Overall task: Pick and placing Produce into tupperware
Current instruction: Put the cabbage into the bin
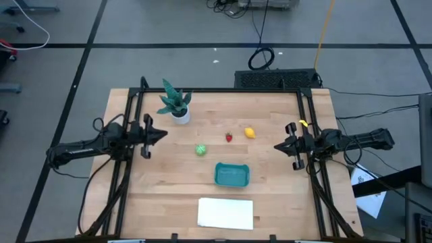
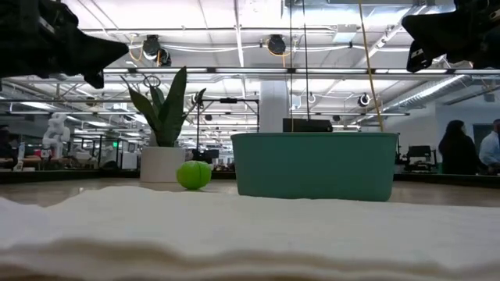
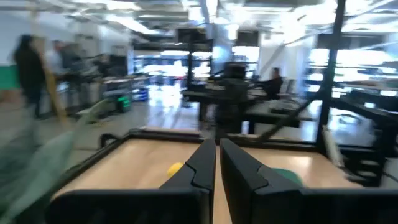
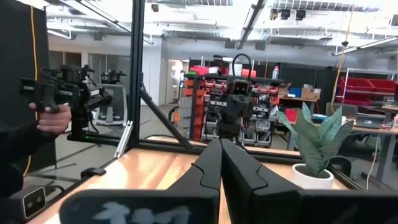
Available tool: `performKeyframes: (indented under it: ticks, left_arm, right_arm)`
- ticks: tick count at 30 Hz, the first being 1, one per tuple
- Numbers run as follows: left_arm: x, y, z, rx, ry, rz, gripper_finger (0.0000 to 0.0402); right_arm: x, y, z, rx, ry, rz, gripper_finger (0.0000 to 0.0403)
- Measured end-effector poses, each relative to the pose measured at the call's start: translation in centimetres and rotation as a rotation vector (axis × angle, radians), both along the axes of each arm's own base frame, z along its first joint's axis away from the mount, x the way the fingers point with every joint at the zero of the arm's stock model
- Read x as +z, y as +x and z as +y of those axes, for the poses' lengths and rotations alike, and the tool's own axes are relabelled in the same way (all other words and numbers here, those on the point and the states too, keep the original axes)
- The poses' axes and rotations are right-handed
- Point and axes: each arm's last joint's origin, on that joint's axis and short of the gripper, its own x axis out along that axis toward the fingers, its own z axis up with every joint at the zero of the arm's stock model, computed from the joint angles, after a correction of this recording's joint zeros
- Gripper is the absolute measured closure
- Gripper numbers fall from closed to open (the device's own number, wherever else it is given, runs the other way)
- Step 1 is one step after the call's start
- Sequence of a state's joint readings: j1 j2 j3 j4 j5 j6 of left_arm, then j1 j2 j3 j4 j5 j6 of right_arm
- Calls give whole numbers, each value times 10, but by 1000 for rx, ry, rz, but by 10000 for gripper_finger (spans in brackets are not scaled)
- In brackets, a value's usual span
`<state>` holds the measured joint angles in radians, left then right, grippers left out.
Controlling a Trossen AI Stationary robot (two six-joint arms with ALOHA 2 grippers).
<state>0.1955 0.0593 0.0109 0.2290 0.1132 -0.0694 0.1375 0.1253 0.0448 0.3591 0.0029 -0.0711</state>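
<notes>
Three toy pieces lie on the wooden table: a round green one (image 1: 200, 150) (image 2: 194, 174), a small red strawberry (image 1: 229, 137), and a yellow lemon (image 1: 250, 132) (image 3: 175, 168). The teal tupperware (image 1: 231, 174) (image 2: 314, 165) sits nearer the table's near edge, below the fruit in the high view. My left gripper (image 1: 164, 133) (image 3: 217, 152) hovers shut at the table's left side, raised above it. My right gripper (image 1: 277, 146) (image 4: 220, 152) hovers shut at the right side, also raised. Neither touches anything.
A potted green plant (image 1: 175, 102) (image 4: 317, 146) stands toward the far left of the table. A flat white rectangle (image 1: 225, 212) lies at the near edge. Black frame rails run along both sides. A person's hand holding a device (image 4: 53, 115) shows beyond the table.
</notes>
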Motion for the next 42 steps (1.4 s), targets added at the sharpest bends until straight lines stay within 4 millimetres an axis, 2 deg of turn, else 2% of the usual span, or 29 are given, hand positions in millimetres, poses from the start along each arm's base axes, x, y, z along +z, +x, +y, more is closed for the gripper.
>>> performKeyframes:
  ticks: [6, 12, 15, 21, 28, 32, 42]
  left_arm:
    - [-7, 3, 6, 164, -51, 75, 376]
    - [-4, 9, 7, 169, -76, 66, 376]
    - [11, 11, 7, 166, -80, 48, 376]
    - [57, 21, 8, 112, -67, 31, 376]
    - [103, 41, 9, 37, -55, 109, 376]
    - [121, 55, 12, 25, -45, 156, 376]
    - [144, 88, 17, -14, 13, 212, 376]
  right_arm:
    - [0, 0, 0, -2, 0, -3, 403]
    - [0, 0, 0, -5, 0, -2, 403]
    - [0, 0, 0, -5, 0, -2, 403]
    - [0, 0, 0, -6, -3, -3, 403]
    - [0, 0, 0, -7, -3, -2, 403]
    - [0, 0, 0, -7, -3, -3, 403]
    - [0, 0, 0, -7, -3, -3, 403]
